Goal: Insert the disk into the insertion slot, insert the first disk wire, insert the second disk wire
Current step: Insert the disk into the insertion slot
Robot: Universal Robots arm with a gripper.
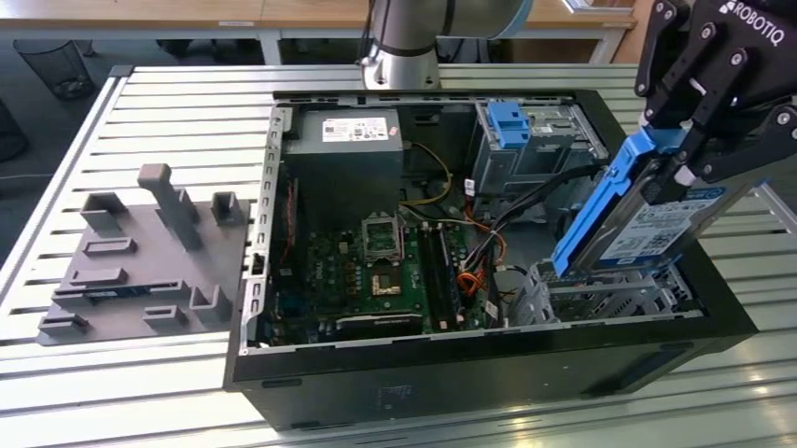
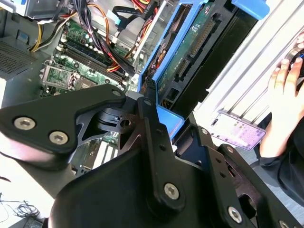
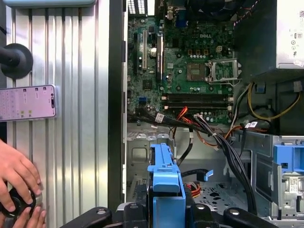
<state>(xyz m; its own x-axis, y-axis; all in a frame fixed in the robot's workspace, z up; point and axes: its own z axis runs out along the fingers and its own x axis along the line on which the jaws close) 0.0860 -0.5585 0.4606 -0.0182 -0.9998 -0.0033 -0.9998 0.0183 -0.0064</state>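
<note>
My gripper is shut on the disk, a flat drive with a white-and-blue label in a bright blue carrier. The disk hangs tilted, its lower end just above the insertion slot, a perforated silver cage in the case corner on the exterior view's right. In the first wrist view the blue carrier sits between my fingers, with the cage beyond it. The second wrist view shows the disk's circuit-board side clamped by a black finger. A bundle of black cables lies loose beside the cage.
The open computer case holds a motherboard, a power supply and a taller grey bay with a blue bracket. A grey fixture plate lies on the slatted table. A phone and a person's hand are beside the case.
</note>
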